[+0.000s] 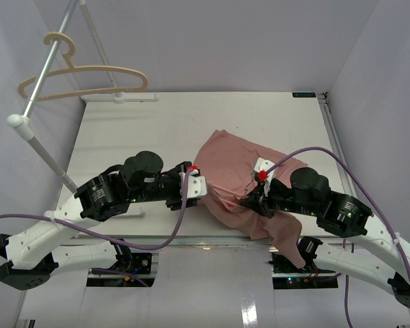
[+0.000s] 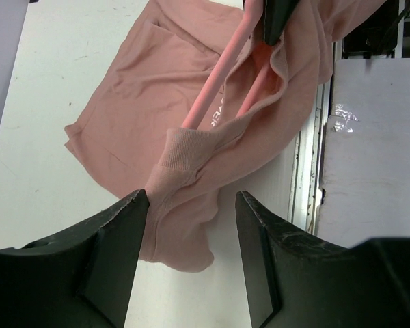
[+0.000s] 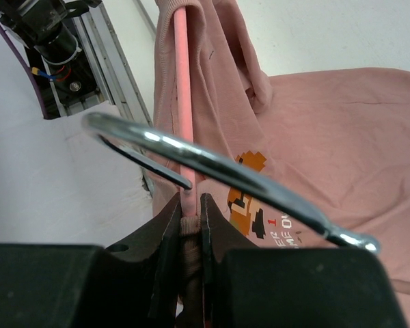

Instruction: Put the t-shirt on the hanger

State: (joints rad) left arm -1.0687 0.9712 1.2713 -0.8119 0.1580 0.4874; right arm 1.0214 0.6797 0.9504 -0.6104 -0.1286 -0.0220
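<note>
The dusty-pink t-shirt (image 1: 236, 160) lies crumpled on the table's centre-right, one part hanging over the near edge. My right gripper (image 1: 251, 199) is shut on the thin pink hanger (image 3: 182, 102) together with ribbed shirt cloth; in the right wrist view its fingertips (image 3: 189, 205) pinch the pink bar just below the metal hook (image 3: 225, 167). The hanger's bars (image 2: 212, 89) run inside the shirt (image 2: 157, 89). My left gripper (image 1: 203, 188) is open; in the left wrist view (image 2: 191, 198) a ribbed fold of the shirt (image 2: 184, 150) lies between its jaws, against the left finger.
A beige hanger (image 1: 89, 78) hangs on a slanted metal rack pole (image 1: 44, 75) at the back left. The table's near edge (image 2: 307, 157) runs under the shirt. The shirt shows an orange pixel print (image 3: 249, 198).
</note>
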